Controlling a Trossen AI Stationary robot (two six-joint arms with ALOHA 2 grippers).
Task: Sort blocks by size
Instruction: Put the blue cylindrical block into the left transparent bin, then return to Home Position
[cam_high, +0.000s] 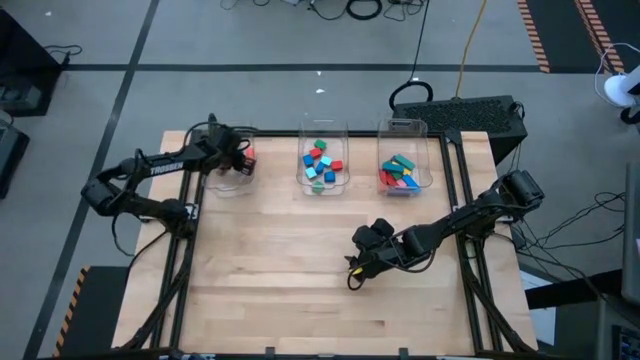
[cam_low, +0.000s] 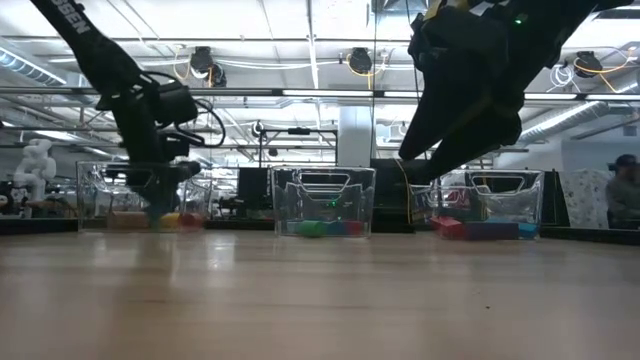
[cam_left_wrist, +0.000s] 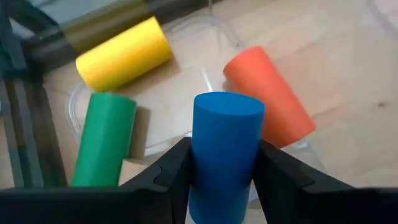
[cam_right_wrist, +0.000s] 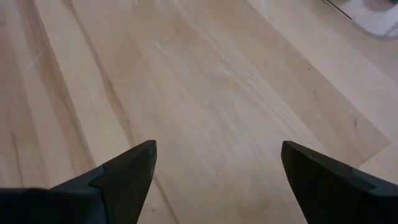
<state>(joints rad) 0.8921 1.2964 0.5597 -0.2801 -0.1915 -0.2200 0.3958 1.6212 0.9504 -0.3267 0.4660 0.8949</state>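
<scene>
My left gripper (cam_high: 240, 162) reaches into the far-left clear bin (cam_high: 213, 186) and is shut on a blue cylinder (cam_left_wrist: 225, 124). Under it, a yellow cylinder (cam_left_wrist: 124, 53), a green one (cam_left_wrist: 104, 140) and an orange-red one (cam_left_wrist: 267, 93) lie on their sides on the bin's floor. My right gripper (cam_high: 353, 278) hangs open over bare wood right of the table's middle, with nothing between its fingers (cam_right_wrist: 124, 177). The middle bin (cam_high: 345, 135) and the right bin (cam_high: 425, 135) hold several mixed-colour blocks. My left gripper pinches the blue cylinder's curved side (cam_left_wrist: 200, 152) between its two fingers (cam_left_wrist: 168, 177), which lie across it. The fingers slant down into the bin. The cylinder's flat free end (cam_left_wrist: 229, 104) faces up toward the wrist camera; its other end is hidden between the fingers.
Three clear bins stand in a row along the table's far edge. A black frame rail (cam_high: 190, 200) runs beside the left bin. The wide wooden tabletop (cam_high: 280, 260) lies between the two arms. A dark box (cam_high: 470, 112) sits beyond the right bin.
</scene>
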